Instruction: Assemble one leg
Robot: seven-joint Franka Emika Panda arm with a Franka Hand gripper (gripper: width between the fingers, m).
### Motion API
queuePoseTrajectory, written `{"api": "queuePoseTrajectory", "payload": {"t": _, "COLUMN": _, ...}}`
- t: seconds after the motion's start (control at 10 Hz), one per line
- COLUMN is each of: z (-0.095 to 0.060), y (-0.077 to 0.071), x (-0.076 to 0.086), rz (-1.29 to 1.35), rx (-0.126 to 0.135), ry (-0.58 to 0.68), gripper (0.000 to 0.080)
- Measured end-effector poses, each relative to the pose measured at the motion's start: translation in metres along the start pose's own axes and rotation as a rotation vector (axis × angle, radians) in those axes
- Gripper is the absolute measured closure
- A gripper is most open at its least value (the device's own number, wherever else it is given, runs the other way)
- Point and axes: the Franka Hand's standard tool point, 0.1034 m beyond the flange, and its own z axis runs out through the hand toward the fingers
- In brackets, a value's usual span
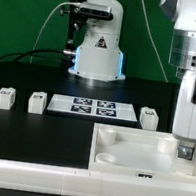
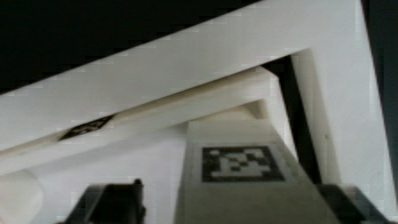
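The large white panel [image 1: 139,152] lies flat at the front of the black table [image 1: 41,128], and the gripper [image 1: 186,151] stands over its near corner on the exterior view's right, where its arm hides whatever is between its fingers. Only the wrist view shows the leg [image 2: 237,160], between the opening fingers [image 2: 111,205], its long axis running away from the camera down to the panel, tag facing the lens. Three more loose legs [image 1: 5,97] stand beside the marker board [image 1: 92,108].
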Motion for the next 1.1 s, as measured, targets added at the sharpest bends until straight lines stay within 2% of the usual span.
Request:
{"api": "queuePoseTrajectory", "payload": {"t": 0.1, "z": 0.0002, "y": 0.0001, "x": 0.0, "rz": -0.006, "rx": 0.0, "ry": 0.0, "gripper": 0.0178}}
{"api": "queuePoseTrajectory", "payload": {"t": 0.4, "z": 0.0009, "y": 0.0006, "x": 0.0, "rz": -0.072, "rx": -0.001, "ry": 0.001, "gripper": 0.0152}}
{"api": "queuePoseTrajectory", "payload": {"t": 0.9, "z": 0.0019, "y": 0.0017, "x": -0.0008, "rz": -0.582, "rx": -0.003, "ry": 0.005, "gripper": 0.0151}}
{"api": "queuePoseTrajectory", "payload": {"t": 1.1, "z": 0.002, "y": 0.0017, "x": -0.0008, "rz": -0.571, "rx": -0.003, "ry": 0.004, "gripper": 0.0151}}
